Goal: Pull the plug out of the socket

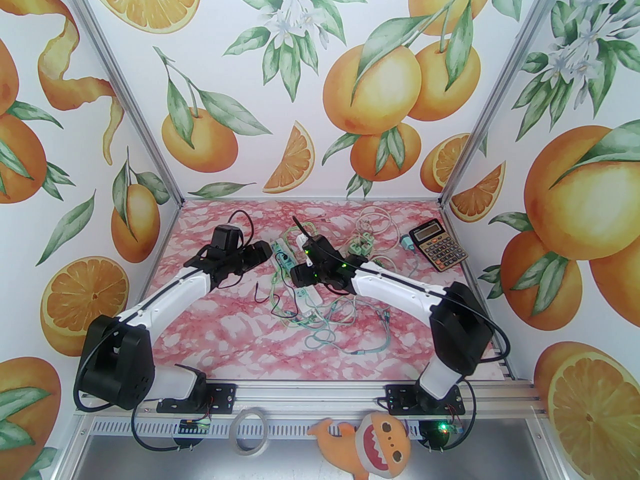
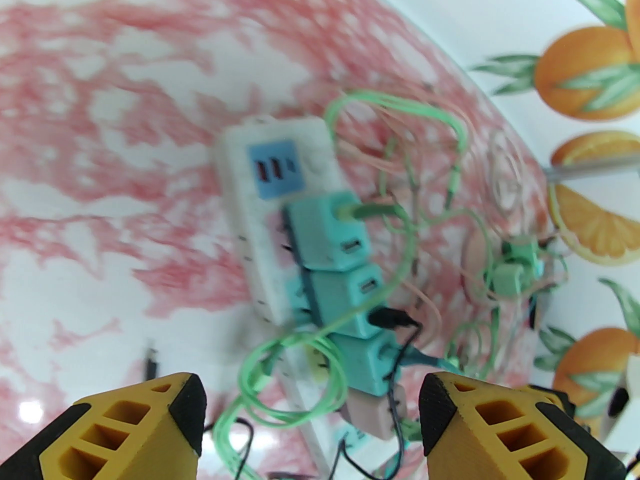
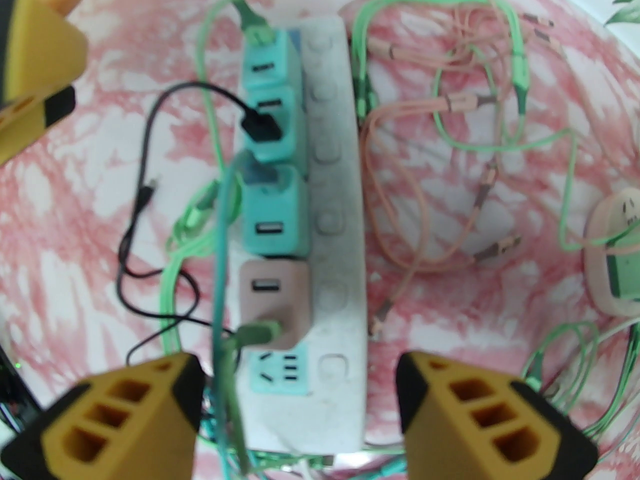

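Right gripper [image 3: 300, 385], jaws apart and empty, hangs over the near end of the power strip [image 3: 335, 218], whose long axis runs straight ahead between them; pink plug [image 3: 275, 298] lies just ahead, likely the nearer arm's pick; left gripper [image 2: 312, 398], jaws also apart, stands off to the side.

Pose, left arm [image 1: 165, 293]: upper link folded back near the base, white forearm reaching forward and inward. Wrist roughly level, left gripper [image 2: 312, 398] pointing toward centre. Jaws apart, yellow fingers [image 2: 150, 418] widely spaced.

Pose, right arm [image 1: 395, 288]: elbow raised on the outer side, forearm angled inward. Wrist bent down, right gripper [image 3: 300, 373] aimed downward, jaws apart.

Left fingers appear at the upper left of the right wrist view: grippers near each other, not touching.
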